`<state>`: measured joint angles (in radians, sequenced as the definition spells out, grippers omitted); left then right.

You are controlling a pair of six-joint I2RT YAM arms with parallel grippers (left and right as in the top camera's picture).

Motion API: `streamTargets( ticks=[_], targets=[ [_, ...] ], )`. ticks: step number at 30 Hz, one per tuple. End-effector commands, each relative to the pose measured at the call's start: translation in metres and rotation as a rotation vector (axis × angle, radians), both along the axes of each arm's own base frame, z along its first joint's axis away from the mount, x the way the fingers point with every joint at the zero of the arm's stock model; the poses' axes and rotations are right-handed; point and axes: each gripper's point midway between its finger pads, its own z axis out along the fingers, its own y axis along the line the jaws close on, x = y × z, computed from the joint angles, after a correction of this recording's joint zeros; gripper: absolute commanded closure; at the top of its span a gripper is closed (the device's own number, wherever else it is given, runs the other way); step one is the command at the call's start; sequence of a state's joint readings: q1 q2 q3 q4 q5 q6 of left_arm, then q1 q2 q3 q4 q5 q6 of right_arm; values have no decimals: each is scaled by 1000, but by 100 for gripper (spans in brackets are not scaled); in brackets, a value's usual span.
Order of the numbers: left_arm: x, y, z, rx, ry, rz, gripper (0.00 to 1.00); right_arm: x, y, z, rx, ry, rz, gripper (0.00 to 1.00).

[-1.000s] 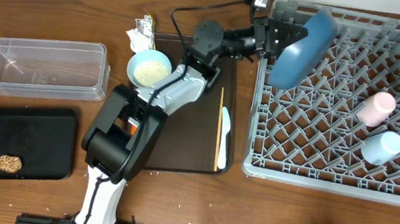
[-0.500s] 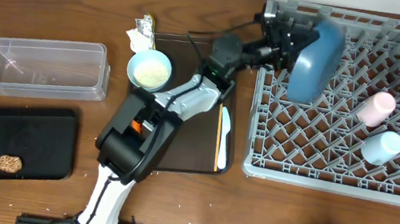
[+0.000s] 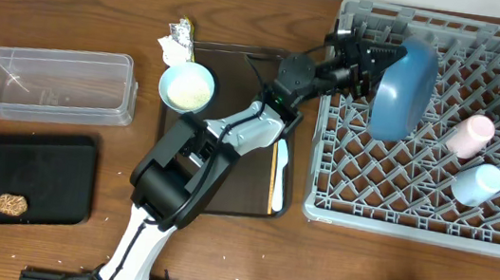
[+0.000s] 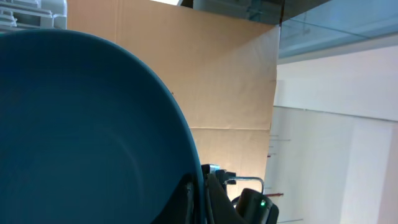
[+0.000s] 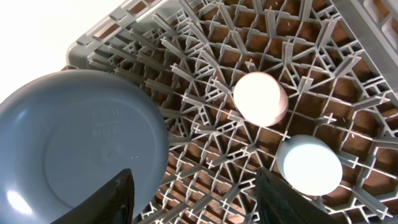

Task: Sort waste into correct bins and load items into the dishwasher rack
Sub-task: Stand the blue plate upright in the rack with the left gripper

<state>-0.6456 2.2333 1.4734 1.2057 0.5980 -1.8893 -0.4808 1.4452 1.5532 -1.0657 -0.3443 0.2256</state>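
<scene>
The large blue plate [image 3: 406, 78] stands on edge over the far left part of the grey dishwasher rack [image 3: 397, 192]. My left gripper [image 3: 375, 58] is shut on its rim. In the left wrist view the plate [image 4: 87, 124] fills the left side, and the left gripper [image 4: 200, 200] pinches its edge. My right gripper [image 5: 199, 208] hangs open above the rack [image 5: 205, 56] with nothing between its fingers. Below it sit the pink cup [image 5: 260, 98] and the light blue cup [image 5: 309, 165], both upside down. The plate's grey underside [image 5: 74, 143] shows at left.
A white bowl [image 3: 187, 86] with rice, a pale spoon [image 3: 280, 158] and a chopstick [image 3: 275, 148] lie on the dark brown serving tray [image 3: 236, 172]. A napkin and wrapper [image 3: 178, 40] lie behind it. The clear tub [image 3: 51, 82] and black tray [image 3: 36, 166] with a brown lump [image 3: 10, 203] are at left.
My left arm has carried the blue plate to the right, further over the rack, and turned it more upright. The right arm and the cups have not moved.
</scene>
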Motion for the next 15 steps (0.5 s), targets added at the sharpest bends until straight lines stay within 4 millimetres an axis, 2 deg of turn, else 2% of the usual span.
streamTargets(
  ticks=[1, 5, 15],
  targets=[
    [-1, -5, 4, -36, 23, 5, 94, -1, 1, 10, -16, -28, 18, 45],
    [-10, -11, 14, -76, 5, 5, 94, -1, 1, 10, -16, -28, 18, 44],
    [-12, -14, 13, -74, 13, 5, 94, -1, 2, 10, -15, -27, 18, 44]
  ],
)
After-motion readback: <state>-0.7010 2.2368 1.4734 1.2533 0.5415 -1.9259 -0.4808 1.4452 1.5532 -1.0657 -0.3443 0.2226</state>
